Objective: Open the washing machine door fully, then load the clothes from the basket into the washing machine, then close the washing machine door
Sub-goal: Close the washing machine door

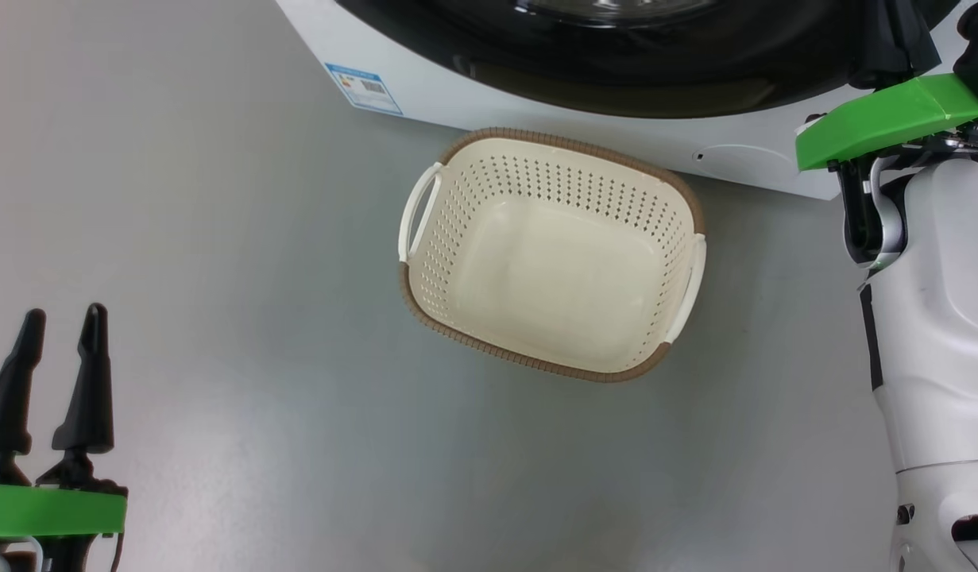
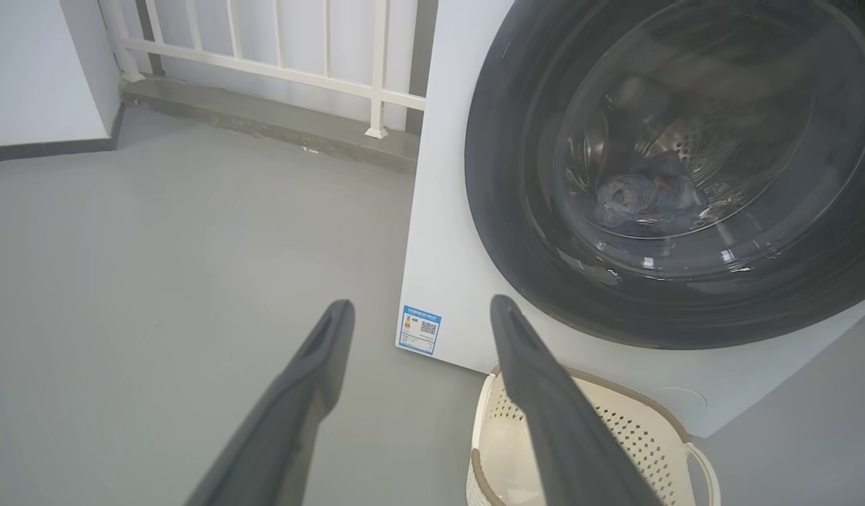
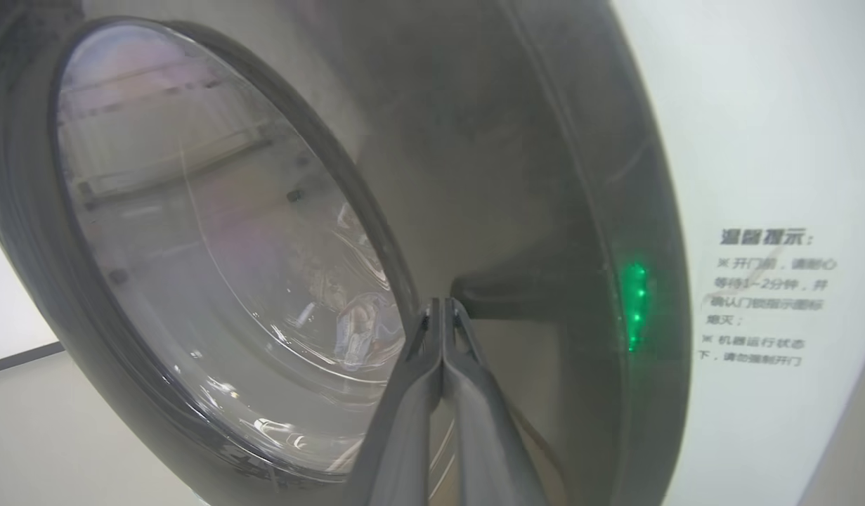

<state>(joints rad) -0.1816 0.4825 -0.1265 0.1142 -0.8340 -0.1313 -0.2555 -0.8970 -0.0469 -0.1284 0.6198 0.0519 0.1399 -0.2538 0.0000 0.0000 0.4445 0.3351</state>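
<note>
Though dim, clothes (image 2: 646,197) in left-wrist view

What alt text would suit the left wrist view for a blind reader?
A white washing machine with its round black door shut shows a bluish clothes bundle inside. The open left pincer points toward it; a cream basket stands in front.

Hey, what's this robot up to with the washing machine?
It is doing laundry. The basket sits empty on the floor, and the clothes lie inside the washing machine, visible through the washing machine door, which looks shut or nearly so. The right gripper, fingers together, points at the door's dark surround. The left gripper hangs open above the floor.
</note>
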